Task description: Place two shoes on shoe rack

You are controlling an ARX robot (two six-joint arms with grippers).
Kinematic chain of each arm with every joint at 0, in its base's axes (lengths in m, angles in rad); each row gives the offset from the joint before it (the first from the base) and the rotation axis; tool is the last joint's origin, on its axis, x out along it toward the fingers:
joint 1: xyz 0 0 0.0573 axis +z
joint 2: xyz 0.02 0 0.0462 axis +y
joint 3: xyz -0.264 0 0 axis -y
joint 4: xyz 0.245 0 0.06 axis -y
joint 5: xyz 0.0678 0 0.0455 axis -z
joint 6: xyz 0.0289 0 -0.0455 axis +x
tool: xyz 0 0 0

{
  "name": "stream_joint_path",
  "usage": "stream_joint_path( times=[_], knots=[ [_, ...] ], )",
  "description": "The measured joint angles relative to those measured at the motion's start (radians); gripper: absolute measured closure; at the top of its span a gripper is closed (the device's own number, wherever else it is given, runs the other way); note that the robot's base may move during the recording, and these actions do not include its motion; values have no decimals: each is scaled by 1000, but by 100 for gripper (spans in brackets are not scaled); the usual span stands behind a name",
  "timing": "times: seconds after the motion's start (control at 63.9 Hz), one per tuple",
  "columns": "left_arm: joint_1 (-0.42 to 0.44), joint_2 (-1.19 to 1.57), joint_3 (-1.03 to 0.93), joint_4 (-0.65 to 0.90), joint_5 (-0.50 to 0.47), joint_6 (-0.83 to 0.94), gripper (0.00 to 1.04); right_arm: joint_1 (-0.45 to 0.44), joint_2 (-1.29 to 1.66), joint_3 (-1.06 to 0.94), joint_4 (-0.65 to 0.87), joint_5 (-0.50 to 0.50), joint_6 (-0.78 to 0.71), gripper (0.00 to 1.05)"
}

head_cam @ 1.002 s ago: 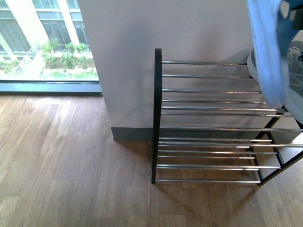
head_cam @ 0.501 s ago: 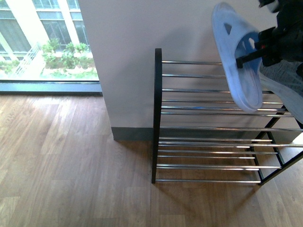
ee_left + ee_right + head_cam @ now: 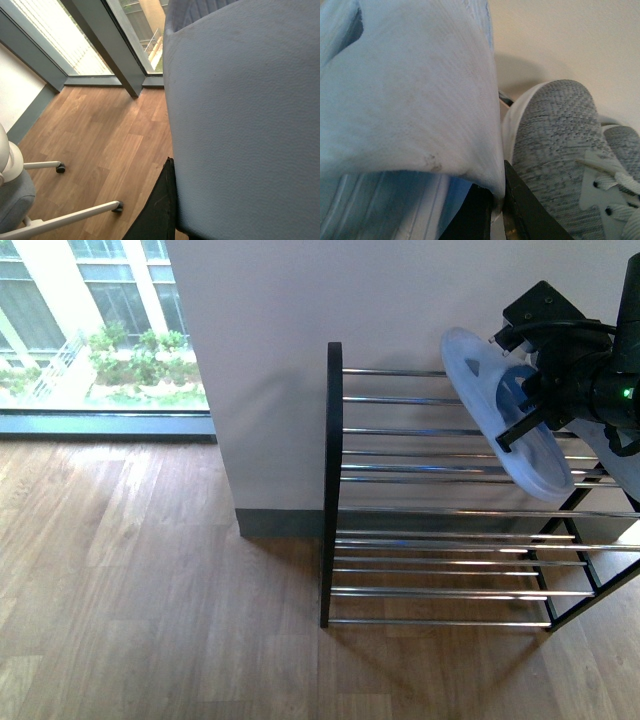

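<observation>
**Second sneaker held sole-out over the shoe rack's top tier**

In the front view the right tool (image 3: 520,405) grips a sneaker (image 3: 505,410) tilted on edge above the upper rods of the shoe rack (image 3: 440,480), its pale sole facing the camera. The tool is clenched on this shoe; black fingers grip it at the foot opening. The right wrist view is mostly filled by the shoe's pale blue upper, with the black fingers (image 3: 512,210) at its lower edge. Just beside it is a sneaker (image 3: 560,145), grey knit toe and light laces showing, apparently already on the rack close to the wall; in the front view only a sliver of it peeks out at the right edge.

The left tool is not visible in the front view, and the left wrist view is largely filled by a grey-blue padded surface, but the tool is shut. That view also shows wood floor, a window frame and a chair's castor legs (image 3: 60,167).

Handling, as I judge it: the shoe looks light, with a soft moulded upper that will give under pressure and a thick, stiffer sole. The sole or heel rim is the firmer place to hold. The chrome rods are smooth and spaced apart, so the sole should lie flat across several of them, or it may tip or slide.

In the way: the placed sneaker, the wall (image 3: 400,300) behind, and the black side frame.
</observation>
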Motion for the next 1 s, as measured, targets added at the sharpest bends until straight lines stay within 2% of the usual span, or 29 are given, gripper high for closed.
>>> stream_joint_path(
  times=[0.344, 0.517, 0.689, 0.72, 0.924, 1.002],
  knots=[
    [0, 0, 0, 0, 0, 0, 103, -49, 32, 76, -10, 58, -49, 103],
    [0, 0, 0, 0, 0, 0, 103, -50, 31, 76, -16, 61, -56, 103],
    [0, 0, 0, 0, 0, 0, 103, -50, 7, 76, -83, 52, -32, 103],
    [0, 0, 0, 0, 0, 0, 103, -50, 2, 77, -103, 54, -16, 100],
    [0, 0, 0, 0, 0, 0, 103, -57, -43, 77, -173, 39, 53, 54],
    [0, 0, 0, 0, 0, 0, 103, -60, -64, 74, -186, 31, 56, 42]
  ],
)
